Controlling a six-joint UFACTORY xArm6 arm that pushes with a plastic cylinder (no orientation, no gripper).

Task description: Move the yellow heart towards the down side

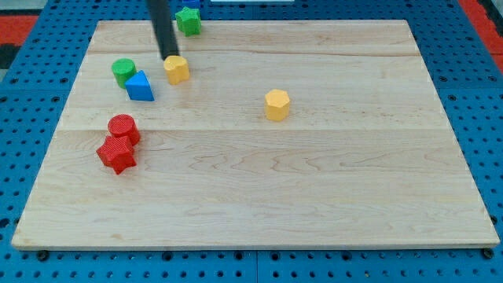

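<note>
The yellow heart (177, 69) lies on the wooden board (314, 196) at the upper left. My tip (169, 56) stands right at the heart's upper-left edge, touching it or nearly so, with the rod rising toward the view's top. A second yellow block, a hexagon (277, 104), lies near the board's middle, to the right of and below the heart.
A green cylinder (122, 71) and a blue triangle (140, 86) sit just left of the heart. A green star (188, 20) lies at the top edge with a blue block (192, 4) behind it. A red cylinder (123, 127) and a red star (116, 153) sit lower left.
</note>
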